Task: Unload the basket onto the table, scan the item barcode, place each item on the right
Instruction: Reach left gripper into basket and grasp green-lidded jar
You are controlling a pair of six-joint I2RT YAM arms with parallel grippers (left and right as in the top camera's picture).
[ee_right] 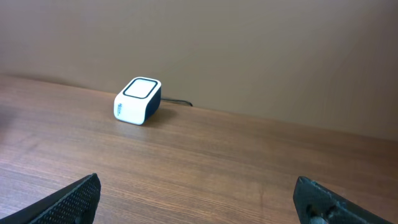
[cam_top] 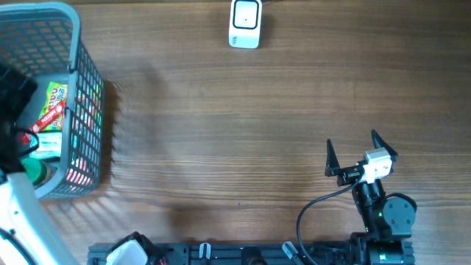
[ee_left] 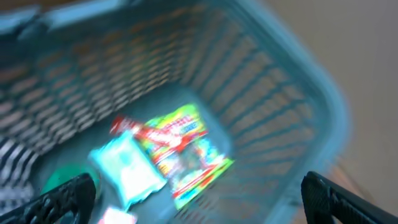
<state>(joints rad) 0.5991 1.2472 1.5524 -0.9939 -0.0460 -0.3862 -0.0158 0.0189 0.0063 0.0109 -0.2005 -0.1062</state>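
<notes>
Between the fingertips of the left gripper, seen at the lower corners of the blurred left wrist view, nothing is held; the jaws are spread wide above the basket. Well below them, at the centre of the frame, a colourful packet is shown lying flat on the basket floor, overlapped at its upper left by a red wrapper and bordered on the left by a pale teal packet. No barcode can be made out. The colourful packet is judged to be light, soft and slippery film, liable to crumple; a hold across a free edge or sealed seam is advised, so that the printed faces are left uncovered. At lower right of the overhead view the right gripper is likewise fully parted and empty, over the bare table. The scanner is placed at the top centre, well apart from the basket and both grippers.
</notes>
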